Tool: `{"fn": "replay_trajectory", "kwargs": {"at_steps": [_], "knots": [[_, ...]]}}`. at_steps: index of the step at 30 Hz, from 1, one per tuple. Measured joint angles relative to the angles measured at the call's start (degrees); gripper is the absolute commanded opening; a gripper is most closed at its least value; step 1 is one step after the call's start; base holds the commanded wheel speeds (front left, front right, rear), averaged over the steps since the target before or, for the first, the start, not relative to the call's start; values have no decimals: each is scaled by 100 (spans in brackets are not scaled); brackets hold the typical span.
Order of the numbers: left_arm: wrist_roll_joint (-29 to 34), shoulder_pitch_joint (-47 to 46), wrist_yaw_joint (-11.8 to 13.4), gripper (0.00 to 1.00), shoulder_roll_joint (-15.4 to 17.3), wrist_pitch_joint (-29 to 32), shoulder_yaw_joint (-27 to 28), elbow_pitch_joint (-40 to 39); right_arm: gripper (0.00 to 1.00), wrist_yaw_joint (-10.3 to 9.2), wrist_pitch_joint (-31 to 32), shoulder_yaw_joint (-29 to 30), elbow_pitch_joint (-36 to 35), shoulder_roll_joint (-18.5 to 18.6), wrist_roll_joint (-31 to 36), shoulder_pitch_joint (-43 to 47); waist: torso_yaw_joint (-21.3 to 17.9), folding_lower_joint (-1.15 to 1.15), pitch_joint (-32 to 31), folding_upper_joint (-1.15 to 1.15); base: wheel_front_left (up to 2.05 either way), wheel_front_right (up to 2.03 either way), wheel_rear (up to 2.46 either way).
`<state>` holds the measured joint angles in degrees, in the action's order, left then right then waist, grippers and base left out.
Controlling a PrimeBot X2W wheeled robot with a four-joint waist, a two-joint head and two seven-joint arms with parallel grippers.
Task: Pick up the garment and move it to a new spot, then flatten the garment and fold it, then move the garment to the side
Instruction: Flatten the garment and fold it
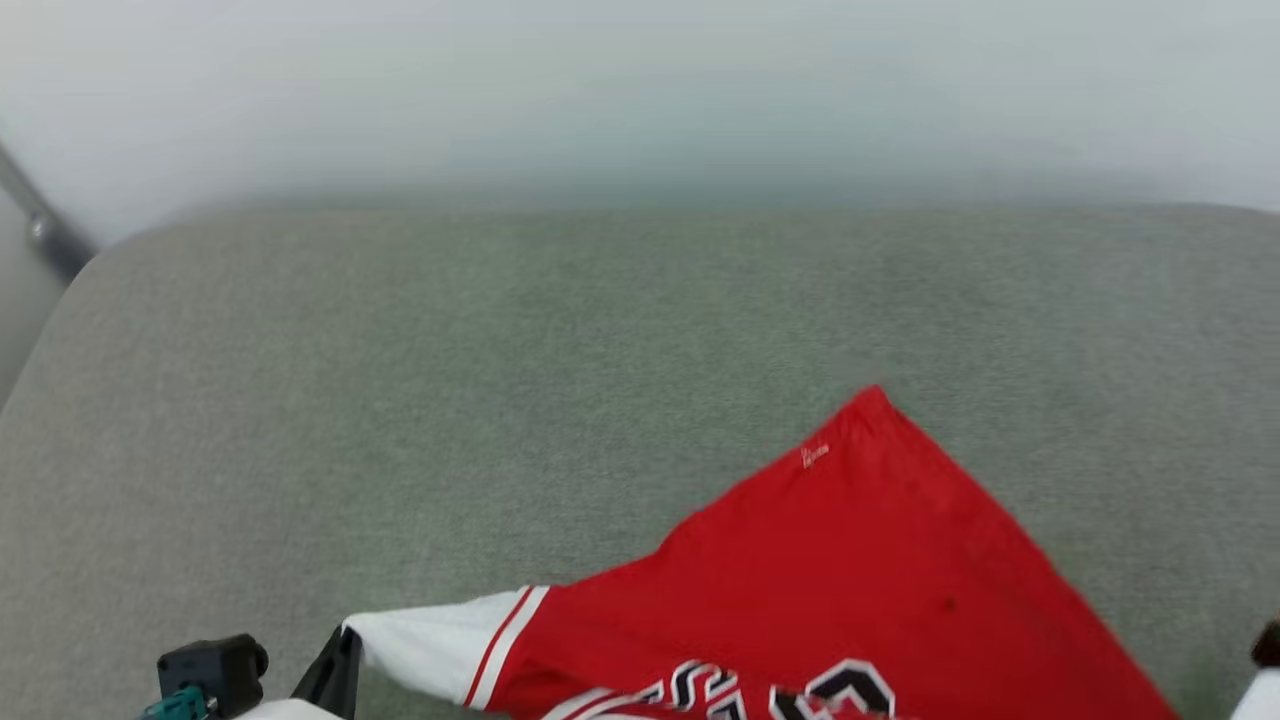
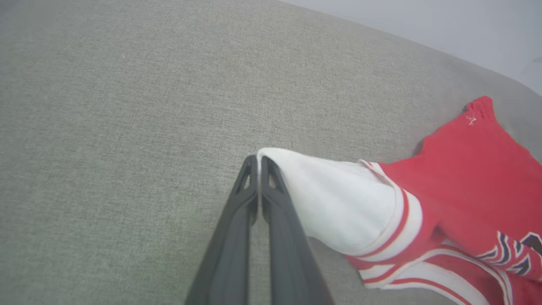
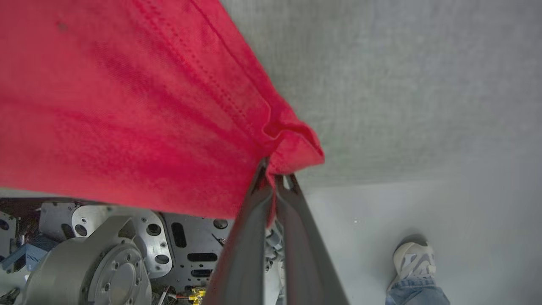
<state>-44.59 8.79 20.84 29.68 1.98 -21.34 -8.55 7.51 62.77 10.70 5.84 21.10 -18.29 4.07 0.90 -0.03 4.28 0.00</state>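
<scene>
Nearest, both pairs of jaws are clamped tight. Grey cushion [image 1: 500, 350] carries the garment [image 1: 850, 570] at its six o'clock edge, stretched nine-to-three: left gripper [image 2: 258, 163] pinches the white sleeve [image 2: 338, 199] at nine, right gripper [image 3: 274, 171] a red hem corner [image 3: 292, 144] at three.

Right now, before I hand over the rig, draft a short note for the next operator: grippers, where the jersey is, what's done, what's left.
Left gripper: shut on the white sleeve tip of the garment.
Right gripper: shut on a red hem corner.
Garment: held at both ends, print up, far corner on the grey fabric surface.
Done: both grips taken.
Left: flatten, fold, move aside; new spot reached or not, cannot tell.
Person's foot on the floor close by.
</scene>
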Motion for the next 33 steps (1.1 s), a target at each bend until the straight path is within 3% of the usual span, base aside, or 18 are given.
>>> {"fn": "replay_trajectory", "kwargs": {"at_steps": [2, 3, 4, 5, 12, 18, 22, 27, 33], "knots": [[-16, 83, 36, 0, 22, 42, 8, 1, 0, 1, -2, 149, -176, -287, -12, 497, -121, 0, -111, 0, 0, 0, 0], [-44, 96, 41, 0, 22, 54, 4, 2, 9, 0, -3, 256, -227, -466, -62, 669, -166, 0, -164, 0, 0, 0, 0], [-56, 110, 45, 0, 22, 78, 7, 2, 40, 0, -41, 280, -281, -584, -43, 827, -205, 0, -209, 0, 0, 0, 0], [-63, 142, 62, 0, 23, 81, 9, 1, 100, 1, -138, 311, -339, -673, -34, 951, -240, 0, -247, 0, 0, 0, 0], [-105, 253, 135, 0, 42, 99, 40, -53, 100, 0, -1417, 559, -530, -980, -53, 849, -355, 1, -302, 0, 0, 0, 0], [-47, 19, 127, 0, 65, 74, 82, -203, 100, 0, -3033, 504, -289, -995, -115, -108, -335, 2, -11, 0, 0, 0, 0], [25, -186, 108, 0, 59, -24, 111, -337, 100, -1, -3560, 312, -146, -956, -245, -881, -302, 3, 299, 0, 0, 0, 0], [167, -539, 51, 0, -1, -94, 40, -512, 100, 0, -3187, -192, -125, -651, -361, -1731, -195, 3, 765, 0, 0, 0, 0], [270, -956, -68, 0, -104, -125, -92, -545, 100, 0, -1753, -886, -169, -554, -569, -2476, 1, 4, 1290, 0, 0, 0, 0]]}}
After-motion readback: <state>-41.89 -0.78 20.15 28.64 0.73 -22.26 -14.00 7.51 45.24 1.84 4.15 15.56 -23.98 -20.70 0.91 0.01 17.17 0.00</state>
